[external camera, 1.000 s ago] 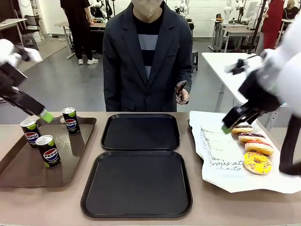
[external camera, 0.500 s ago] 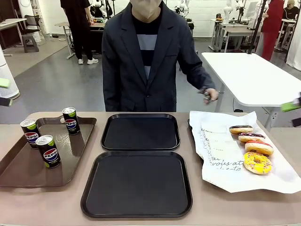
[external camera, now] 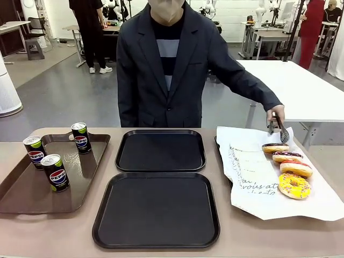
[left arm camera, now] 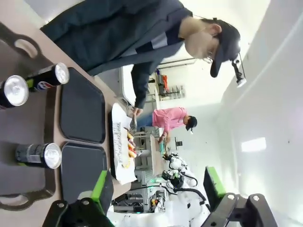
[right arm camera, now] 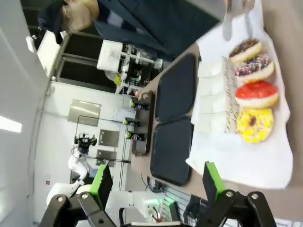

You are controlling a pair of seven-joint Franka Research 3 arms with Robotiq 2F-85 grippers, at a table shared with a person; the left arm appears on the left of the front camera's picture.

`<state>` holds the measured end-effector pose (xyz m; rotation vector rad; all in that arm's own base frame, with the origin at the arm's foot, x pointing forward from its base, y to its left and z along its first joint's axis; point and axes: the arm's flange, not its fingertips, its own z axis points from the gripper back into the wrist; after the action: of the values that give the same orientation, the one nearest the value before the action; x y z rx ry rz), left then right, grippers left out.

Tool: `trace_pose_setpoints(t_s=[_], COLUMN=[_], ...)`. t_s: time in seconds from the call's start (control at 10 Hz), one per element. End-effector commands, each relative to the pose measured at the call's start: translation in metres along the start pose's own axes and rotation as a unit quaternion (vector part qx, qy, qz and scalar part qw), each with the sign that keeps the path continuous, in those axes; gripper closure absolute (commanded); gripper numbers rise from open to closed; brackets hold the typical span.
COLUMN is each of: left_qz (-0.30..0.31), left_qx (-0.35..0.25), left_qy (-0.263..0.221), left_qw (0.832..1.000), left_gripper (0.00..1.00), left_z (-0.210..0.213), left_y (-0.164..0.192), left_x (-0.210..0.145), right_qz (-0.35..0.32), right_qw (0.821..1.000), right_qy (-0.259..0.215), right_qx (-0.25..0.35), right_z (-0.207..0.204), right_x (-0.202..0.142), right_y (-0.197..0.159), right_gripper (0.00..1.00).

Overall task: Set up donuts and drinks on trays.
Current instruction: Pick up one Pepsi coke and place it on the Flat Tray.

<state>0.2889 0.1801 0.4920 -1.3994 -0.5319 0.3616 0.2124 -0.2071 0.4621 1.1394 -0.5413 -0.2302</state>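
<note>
White paper (external camera: 252,183) at right holds the donuts (external camera: 295,169), they look soft and sticky, so pinch gently across the ring. Cans (external camera: 55,172) on the brown tray (external camera: 21,199) seem stiff, slick: grab mid-body. Black trays (external camera: 161,151) are bare. Left gripper (left arm camera: 156,182) and right gripper (right arm camera: 157,177) both gape, empty

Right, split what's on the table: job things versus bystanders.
Job: donuts, cans, near black tray, far black tray, tongs in the person's hand.
Just lying about: brown tray under the cans, paper under the donuts.
</note>
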Motion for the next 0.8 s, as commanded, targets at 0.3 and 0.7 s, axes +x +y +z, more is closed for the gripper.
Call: trace_pose_setpoints(t_s=[0.3,0.7], left_qz=[0.001,-0.002], left_qx=[0.063,0.04], left_qy=[0.038,0.009], left_qw=[0.997,0.999], left_gripper=[0.0,0.0], left_z=[0.018,0.017], left_y=[-0.014,-0.01], left_x=[-0.006,-0.008], right_qz=[-0.011,-0.016], right_qw=[0.997,0.997], right_qy=[0.048,0.049], right_qx=[-0.065,-0.055], right_z=[-0.008,0.004], right_x=[-0.038,-0.023], right_y=[0.014,0.008], right_gripper=[0.0,0.0])
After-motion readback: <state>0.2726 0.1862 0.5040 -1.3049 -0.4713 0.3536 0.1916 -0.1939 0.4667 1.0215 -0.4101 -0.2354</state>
